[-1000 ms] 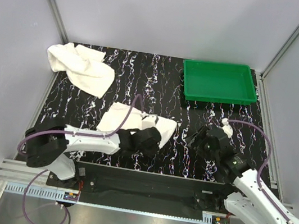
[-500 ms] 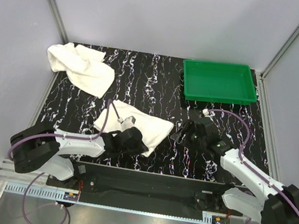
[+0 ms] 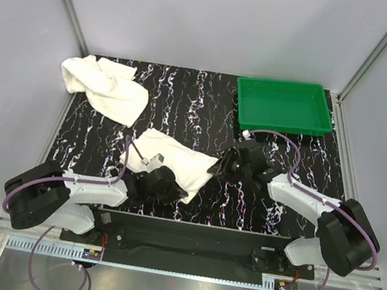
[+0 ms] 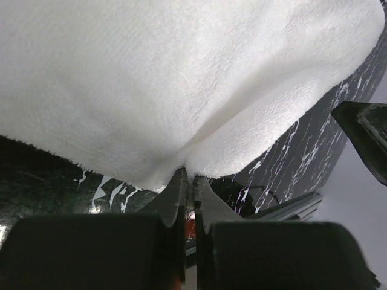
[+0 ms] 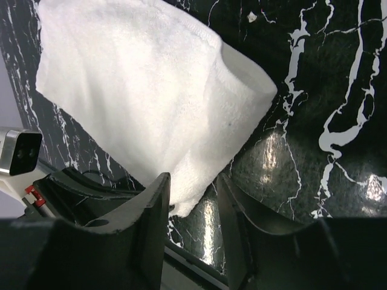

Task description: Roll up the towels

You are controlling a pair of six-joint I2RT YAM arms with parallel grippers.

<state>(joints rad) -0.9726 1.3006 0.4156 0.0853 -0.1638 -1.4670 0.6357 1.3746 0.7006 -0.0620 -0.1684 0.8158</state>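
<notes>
Left tool (image 4: 188, 176) is clamped on the near hem of the small white terry-cloth towel (image 3: 176, 161), laid flat mid-counter (image 3: 206, 110). Right tool (image 5: 192, 202) is agape, hovering near the towel's corner. Both corners should be gripped level and the hem kept taut before rolling is started.

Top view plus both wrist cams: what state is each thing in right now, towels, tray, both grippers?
smaller towel, lying spread, unrolled, near edge pinched.
larger towel, crumpled heap at the far left corner, untouched.
green tray, upright at far right, nothing in it.
left gripper, shut on the smaller towel's near edge.
right gripper, open, hovering near the smaller towel's right corner.
</notes>
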